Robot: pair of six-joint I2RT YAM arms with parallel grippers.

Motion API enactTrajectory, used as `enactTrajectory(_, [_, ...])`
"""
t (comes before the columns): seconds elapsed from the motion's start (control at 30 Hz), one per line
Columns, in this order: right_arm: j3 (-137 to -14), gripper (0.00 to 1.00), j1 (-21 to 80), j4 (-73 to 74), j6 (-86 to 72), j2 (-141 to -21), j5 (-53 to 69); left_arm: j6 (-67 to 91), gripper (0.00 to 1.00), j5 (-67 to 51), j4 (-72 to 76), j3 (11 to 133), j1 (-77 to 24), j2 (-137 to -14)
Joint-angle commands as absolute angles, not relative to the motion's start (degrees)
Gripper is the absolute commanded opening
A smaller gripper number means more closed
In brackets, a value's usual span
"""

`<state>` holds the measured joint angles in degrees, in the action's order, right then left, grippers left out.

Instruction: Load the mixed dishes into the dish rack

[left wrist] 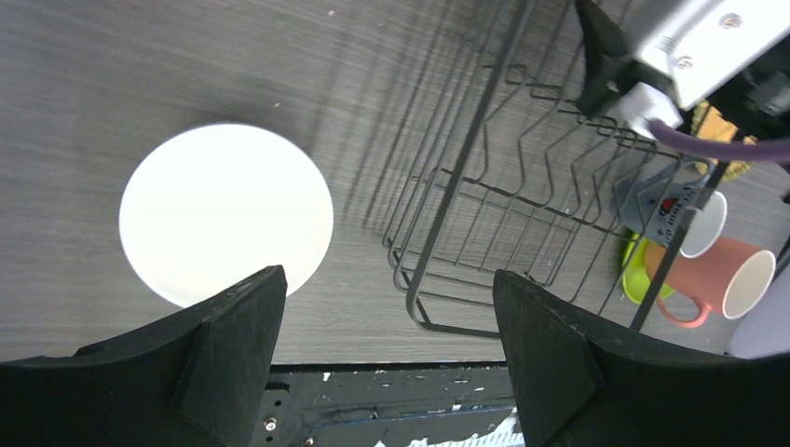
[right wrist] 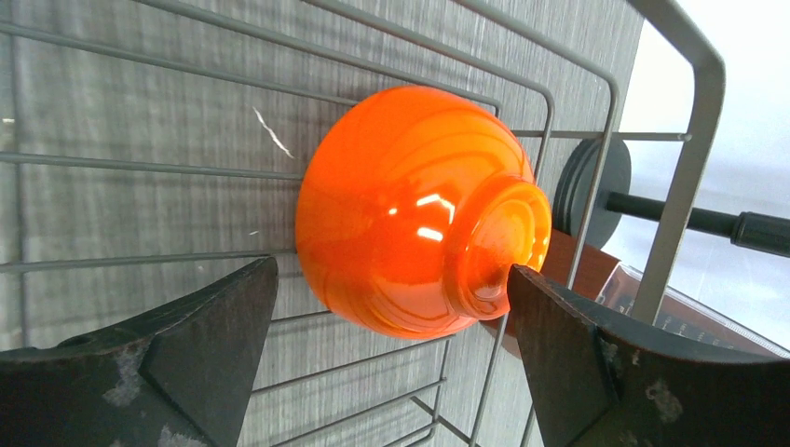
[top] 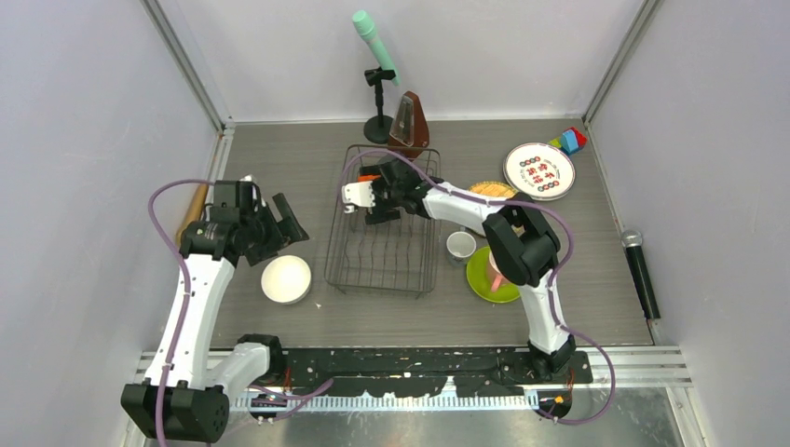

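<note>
Right fingers (right wrist: 186, 354) spread wide, pinching nothing. Between them an orange bowl (right wrist: 410, 214), tipped over on the floor wires of the dish rack (right wrist: 671, 168). Foot ring turned toward one finger and very close to its tip; contact there impossible to judge. On the bowl's other side, a clear gap before the second finger. Just past the finger by the foot ring, the rack's rounded corner rim, and beyond that a dark round stand base (right wrist: 592, 186).

Left fingers (left wrist: 224, 345) likewise spread, gripping nothing, hanging above the grey worktop (left wrist: 140, 74). Directly ahead of one finger, a white bowl (left wrist: 224, 209), upright on the worktop and outside the rack. Ahead of the other finger, a near corner of the rack. Through its wires, well beyond these fingers, a small white cup (left wrist: 701, 223) and a pink mug (left wrist: 713, 270) on a lime-green plate (left wrist: 638, 275).

Seen from above, off to the side of the right fingers and outside the rack: a tan woven round plate (top: 492, 189) partly under the right arm, then a white plate with red-green marks (top: 538, 170). Just beyond the right fingers, past the rack's far edge, a brown metronome (top: 410, 121).
</note>
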<state>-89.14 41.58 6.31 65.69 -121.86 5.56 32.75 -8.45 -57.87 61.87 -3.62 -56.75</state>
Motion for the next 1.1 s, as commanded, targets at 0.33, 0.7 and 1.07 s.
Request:
enactTrajectory(0.33, [-87.4, 1.00, 39.8, 12.0, 58.8, -108.7, 17.2, 41.5, 0.84, -1.1, -54.0, 55.0, -3.3, -56.1])
enactTrajectory(0.7, [-81.8, 1.00, 38.5, 2.6, 43.2, -99.5, 17.5, 49.2, 0.79, 4.3, -47.1, 49.6, -4.1, -62.0])
enactTrajectory(1.07, [-79.9, 1.00, 35.7, -9.9, 19.2, -92.8, 19.8, 57.4, 0.74, 9.0, -43.5, 50.5, -5.8, -73.9])
